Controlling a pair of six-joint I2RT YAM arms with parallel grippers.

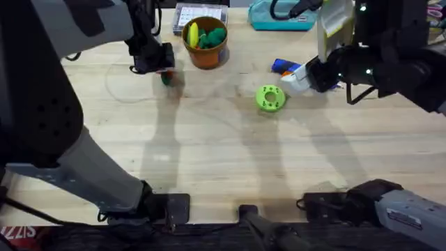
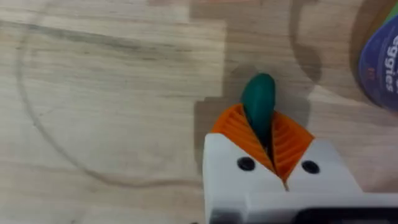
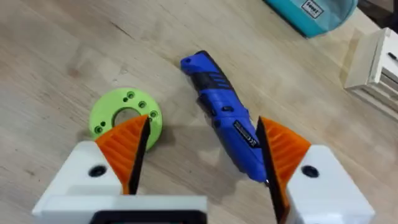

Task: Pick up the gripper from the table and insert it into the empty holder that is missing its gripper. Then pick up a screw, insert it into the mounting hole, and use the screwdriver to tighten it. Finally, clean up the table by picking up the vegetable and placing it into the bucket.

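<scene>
While pinched between the orange ribbed pads [image 2: 283, 146] of the left end effector [image 2: 266, 142], pokes out as a smooth dark green oval: the vegetable [image 2: 259, 99], gripped at its lower half, free tip pointing away from the fingers. Sits low over the wooden surface [image 2: 112, 93], at the upper left of the overhead frame, just left of the orange bucket [image 1: 205, 52]. Probably light, hard plastic, and slick; rounded sides give the ribbed pads little to bite on, so likely to squirt out forward if squeezed near the end. Better held across the widest middle, with a firm but not crushing pinch. Looks seated deep enough for a short carry, though cannot tell how far the pads wrap round it.

Over at the upper right of the overhead frame, the right end effector [image 3: 202, 146] spread wide with nothing in it, straddling the blue screwdriver [image 3: 227, 124] lying flat on the surface. Stiff, chunky, with a contoured handle, not apt to roll; best taken across the barrel near the middle. Just beside it, the lime-green disc [image 3: 102, 115] with holes.

Already holding yellow and green toy pieces [image 1: 206, 35], the bucket, its rim open toward the camera; teal pouch [image 1: 282, 21] along the top edge.
</scene>
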